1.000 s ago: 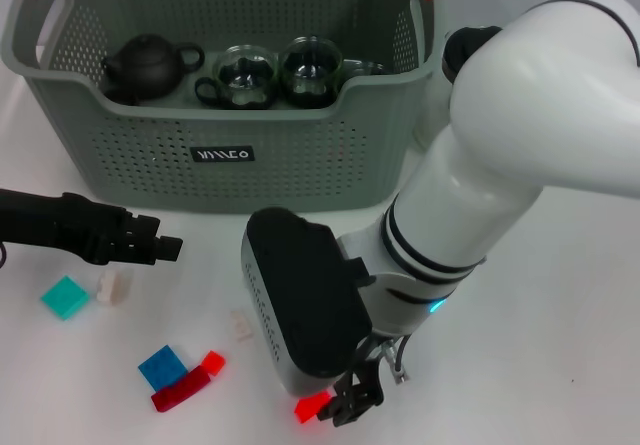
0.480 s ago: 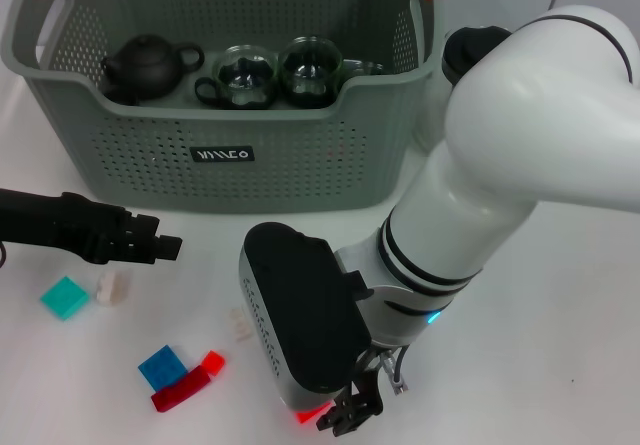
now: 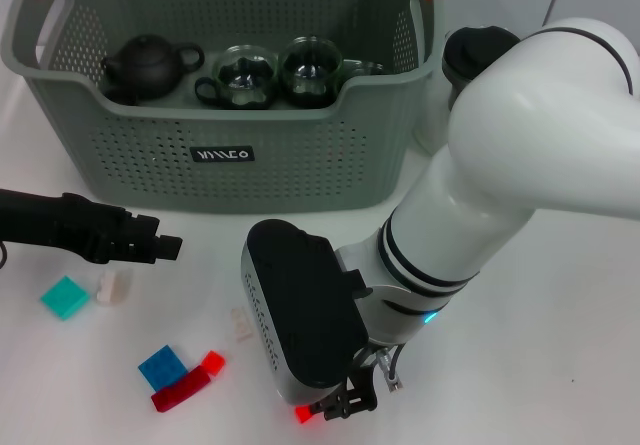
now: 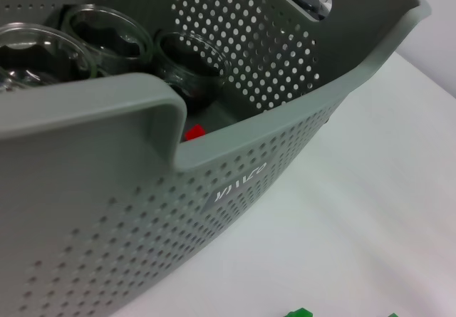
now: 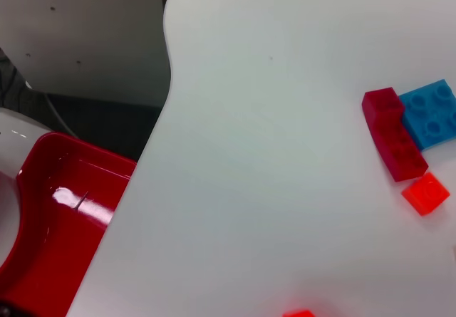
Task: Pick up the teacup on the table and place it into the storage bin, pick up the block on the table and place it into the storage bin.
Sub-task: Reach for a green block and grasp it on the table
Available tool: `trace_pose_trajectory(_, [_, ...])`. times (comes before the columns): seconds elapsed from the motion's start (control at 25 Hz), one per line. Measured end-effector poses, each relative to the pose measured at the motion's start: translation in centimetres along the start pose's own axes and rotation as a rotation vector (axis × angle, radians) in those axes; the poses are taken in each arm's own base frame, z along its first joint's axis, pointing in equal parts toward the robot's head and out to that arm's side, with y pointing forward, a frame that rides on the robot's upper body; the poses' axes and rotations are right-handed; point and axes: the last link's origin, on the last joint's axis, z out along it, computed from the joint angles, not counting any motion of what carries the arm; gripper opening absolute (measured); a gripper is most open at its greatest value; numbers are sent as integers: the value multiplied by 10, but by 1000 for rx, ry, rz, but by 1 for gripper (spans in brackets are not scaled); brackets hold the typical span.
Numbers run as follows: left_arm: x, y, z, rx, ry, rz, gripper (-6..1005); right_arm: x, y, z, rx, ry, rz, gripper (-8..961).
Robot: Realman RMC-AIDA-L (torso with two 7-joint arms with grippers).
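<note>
Since a second ago the right gripper (image 3: 335, 406) has sunk lower and drawn toward the near edge of the counter (image 3: 560, 305), so the small red block (image 3: 304, 414) that showed clear beside its fingers is now mostly covered by the wrist housing, with only a sliver visible right at the fingertips; whether the fingers are clenched on it or merely set around it cannot be told. The right wrist view shows the same red block (image 5: 298, 313) as a scrap at the frame's edge, and farther off a dark red brick (image 5: 392, 134) touching a blue brick (image 5: 432, 112), with an orange-red piece (image 5: 425, 193) just beside them. The left gripper (image 3: 150, 246) has not shifted: it hangs low over the counter in front of the storage bin (image 3: 300, 155), its dark fingers partly open with nothing between them, just above a pale block (image 3: 113, 287) and near a teal tile (image 3: 64, 297). A second pale block (image 3: 240, 323) lies between the two arms. The storage bin stands at the back of the counter, as it did before, holding a dark teapot (image 3: 148, 65) and two glass teacups (image 3: 276, 71) side by side against its front wall; the left wrist view looks over the bin's rim (image 4: 135, 110) at the glassware and a bit of red (image 4: 193, 132) on the bin's floor. A black-lidded glass jug (image 3: 470, 60) stands just beside the bin, behind the right arm.
</note>
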Motion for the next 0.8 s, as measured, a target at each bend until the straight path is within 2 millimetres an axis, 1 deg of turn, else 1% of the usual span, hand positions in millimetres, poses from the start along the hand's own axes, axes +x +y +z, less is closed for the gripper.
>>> trace_pose_trajectory(0.24, [0,-1,0,1,0,-2,567,1,1,1,-2,1,2,453])
trace_pose_trajectory(0.44, [2,-1,0,5,3,0,567,2,3,2,-10,6,0,382])
trace_pose_trajectory(0.8, [2,-2,0,10,3,1,567,2,6,7,-13,20,-18,351])
